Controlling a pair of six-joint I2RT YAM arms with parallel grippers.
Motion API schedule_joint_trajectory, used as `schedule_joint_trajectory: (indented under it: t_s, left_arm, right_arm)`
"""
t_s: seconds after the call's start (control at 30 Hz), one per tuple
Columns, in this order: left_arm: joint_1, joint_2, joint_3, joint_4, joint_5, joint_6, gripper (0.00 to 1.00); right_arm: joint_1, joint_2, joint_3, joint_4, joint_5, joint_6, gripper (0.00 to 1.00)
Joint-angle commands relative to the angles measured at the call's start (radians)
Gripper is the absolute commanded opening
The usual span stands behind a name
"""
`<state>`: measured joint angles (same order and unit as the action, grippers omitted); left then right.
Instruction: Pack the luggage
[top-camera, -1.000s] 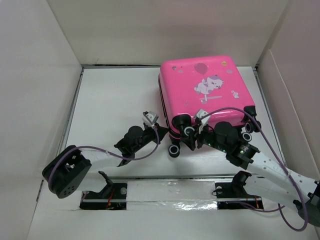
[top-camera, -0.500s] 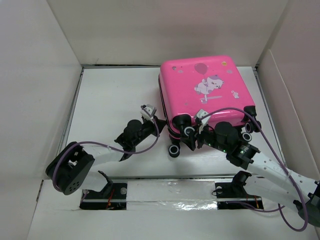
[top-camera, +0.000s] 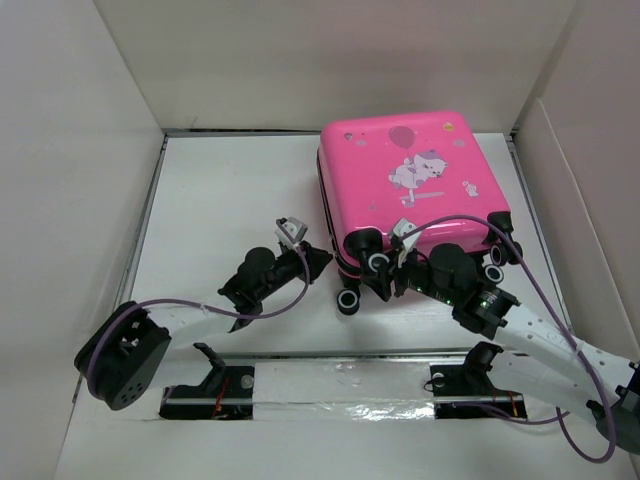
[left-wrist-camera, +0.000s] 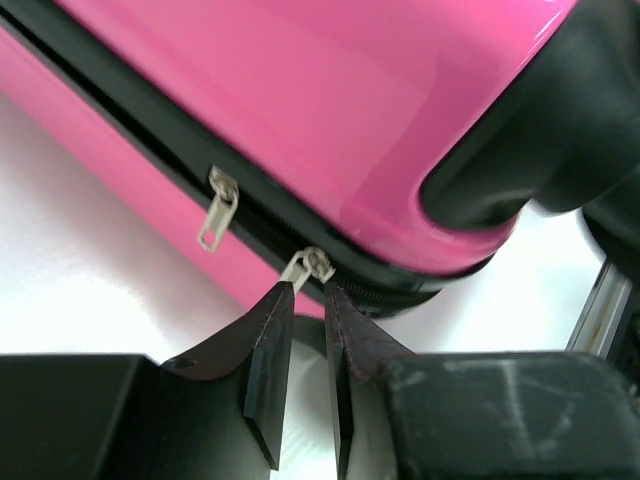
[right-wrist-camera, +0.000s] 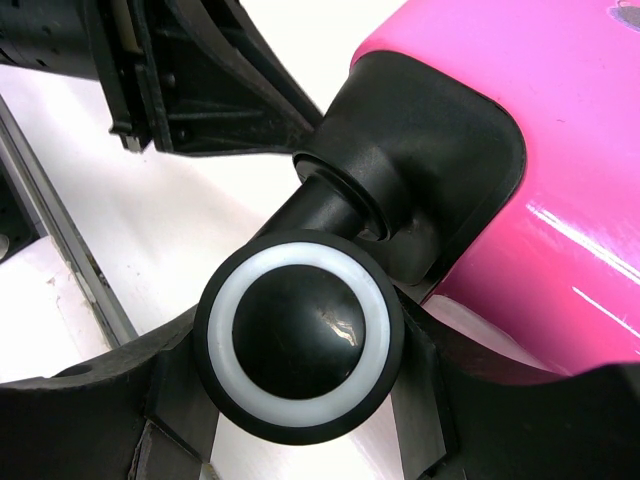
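Observation:
The hot-pink luggage (top-camera: 410, 180) lies flat and closed at the back right of the table. In the left wrist view its shell (left-wrist-camera: 330, 90) fills the top. My left gripper (top-camera: 322, 258) is at its near-left corner. Its jaws stand a narrow gap apart (left-wrist-camera: 308, 292), with a silver zipper pull (left-wrist-camera: 300, 268) right at the fingertips and not clamped. A second pull (left-wrist-camera: 215, 210) hangs further left. My right gripper (top-camera: 378, 265) is shut on a black suitcase wheel with a white ring (right-wrist-camera: 300, 335), a finger on each side.
Tall white walls (top-camera: 80, 150) enclose the table on the left, back and right. Other black wheels (top-camera: 348, 301) (top-camera: 494, 272) stick out at the suitcase's near edge. The left gripper's body shows in the right wrist view (right-wrist-camera: 190, 70).
My left arm's elbow has swung a little to the left, while its gripper stays at the suitcase's near-left corner. The right arm and the suitcase have not moved.

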<state>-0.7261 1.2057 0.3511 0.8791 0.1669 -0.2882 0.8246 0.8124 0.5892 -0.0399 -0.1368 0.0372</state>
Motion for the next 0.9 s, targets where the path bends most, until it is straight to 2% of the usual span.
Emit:
schedule_joint_trajectory:
  t_s: [0.0,0.2,0.87]
  left_arm:
    - [0.004,0.061,0.023,-0.023,0.057,0.027,0.15]
    - [0.004,0.092,0.046,0.040,0.042,0.024,0.17]
    - [0.004,0.086,0.100,0.058,0.077,0.035,0.21]
  right_arm:
    - [0.019,-0.039,0.026,0.156,-0.061,0.023,0.00]
    - [0.019,-0.035,0.031,0.149,-0.081,0.013,0.00]
    - [0.019,-0.032,0.017,0.153,-0.084,0.017,0.00]
